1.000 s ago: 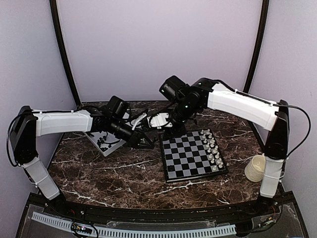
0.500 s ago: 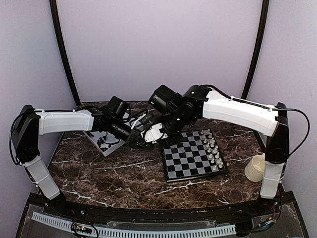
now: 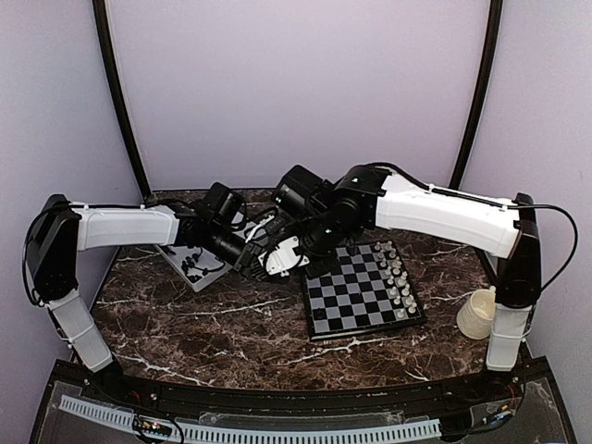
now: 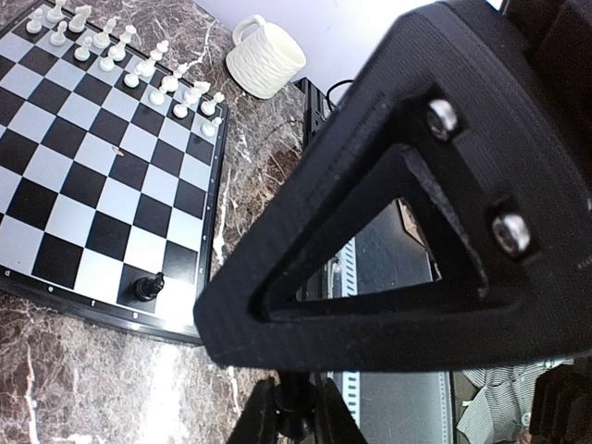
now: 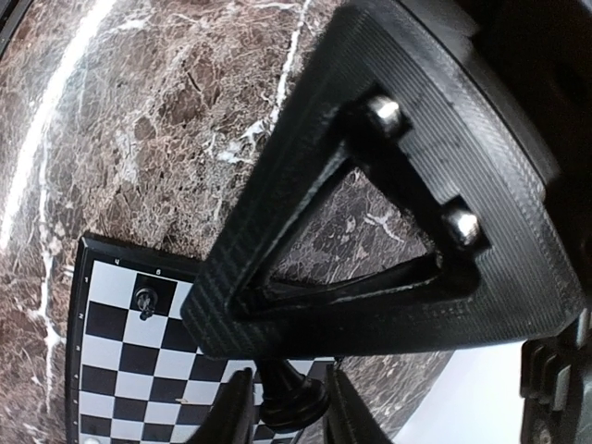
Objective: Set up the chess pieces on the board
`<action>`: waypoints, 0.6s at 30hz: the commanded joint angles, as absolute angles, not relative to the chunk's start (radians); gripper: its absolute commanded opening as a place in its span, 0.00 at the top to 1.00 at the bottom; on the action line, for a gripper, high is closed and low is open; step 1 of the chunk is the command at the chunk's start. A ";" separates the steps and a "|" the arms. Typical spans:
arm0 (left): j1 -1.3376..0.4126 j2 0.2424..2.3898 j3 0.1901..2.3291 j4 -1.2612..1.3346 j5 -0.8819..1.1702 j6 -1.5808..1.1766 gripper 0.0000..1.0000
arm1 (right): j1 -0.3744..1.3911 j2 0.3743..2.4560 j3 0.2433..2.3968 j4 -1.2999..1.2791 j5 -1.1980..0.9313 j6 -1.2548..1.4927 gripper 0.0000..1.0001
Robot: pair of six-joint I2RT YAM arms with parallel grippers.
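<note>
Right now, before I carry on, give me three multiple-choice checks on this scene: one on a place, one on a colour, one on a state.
1. Where is the cream mug? A in the tray; B on the table, right of the board; C held in a gripper.
2. What colour are the chessmen lined up along the board's right side? A white; B black; C red.
3. How does the left gripper stand? A wide open; B out of view; C shut.

Answers: B, the mug sits on the marble by the right arm's base. A, that whole row is white. C, its fingers nearly meet in the left wrist view.
</note>
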State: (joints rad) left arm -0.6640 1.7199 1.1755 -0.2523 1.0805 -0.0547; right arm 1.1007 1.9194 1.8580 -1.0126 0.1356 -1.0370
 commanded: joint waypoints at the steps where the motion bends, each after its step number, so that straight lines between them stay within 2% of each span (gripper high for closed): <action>1: -0.658 1.713 1.199 -0.281 1.127 -0.057 0.96 | 1.111 1.917 1.842 -1.002 0.138 -1.046 0.80; 3: -0.658 1.713 1.200 -0.283 1.126 -0.056 0.94 | 1.111 1.916 1.840 -1.004 0.131 -1.044 0.89; 6: -0.657 1.710 1.201 -0.285 1.114 -0.055 0.92 | 1.112 1.913 1.831 -1.006 0.118 -1.031 0.96; 8: -0.657 1.705 1.200 -0.287 1.100 -0.052 0.90 | 1.109 1.909 1.821 -1.000 0.107 -1.014 0.98; 14: -0.646 1.664 1.185 -0.283 1.037 -0.036 0.74 | 1.038 1.881 1.793 -0.961 0.031 -0.933 0.99; 18: -0.630 1.634 1.161 -0.244 1.018 -0.047 0.73 | 0.980 1.845 1.750 -0.927 -0.037 -0.877 0.99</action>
State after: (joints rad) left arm -0.6479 1.7092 1.1755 -0.2802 1.0348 -0.0582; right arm 1.0389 1.9137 1.7878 -0.9573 0.0513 -0.9535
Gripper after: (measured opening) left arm 0.273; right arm 0.076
